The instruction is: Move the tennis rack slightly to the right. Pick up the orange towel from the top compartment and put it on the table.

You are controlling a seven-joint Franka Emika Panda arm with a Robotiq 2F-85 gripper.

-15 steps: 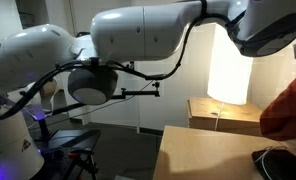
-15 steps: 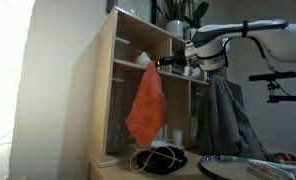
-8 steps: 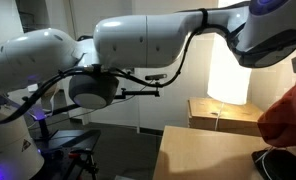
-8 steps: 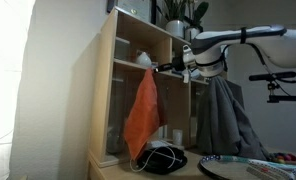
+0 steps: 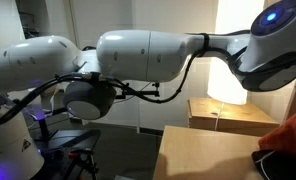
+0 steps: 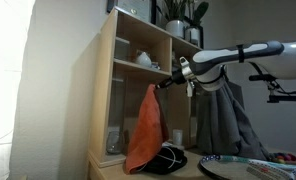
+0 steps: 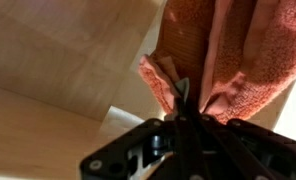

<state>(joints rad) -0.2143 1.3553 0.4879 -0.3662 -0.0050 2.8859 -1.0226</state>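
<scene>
my black gripper [image 7: 181,98] is pinched tight on a bunched corner of the rust-orange terry towel [image 7: 223,50]. looped pile and soft vertical folds fill the upper right of the wrist view. in an exterior view the towel hangs from the jaws as a long tapered drape in front of the pale wooden shelf unit [image 6: 108,90], outside its compartments. its lower edge is down beside a black rounded object [image 6: 173,158] on the light tan, smooth wooden table [image 5: 203,155]. can't tell if the hem touches the tabletop. the oval-headed tennis racket with white-and-dark frame [image 6: 238,165] lies flat on the table, apart from the towel.
</scene>
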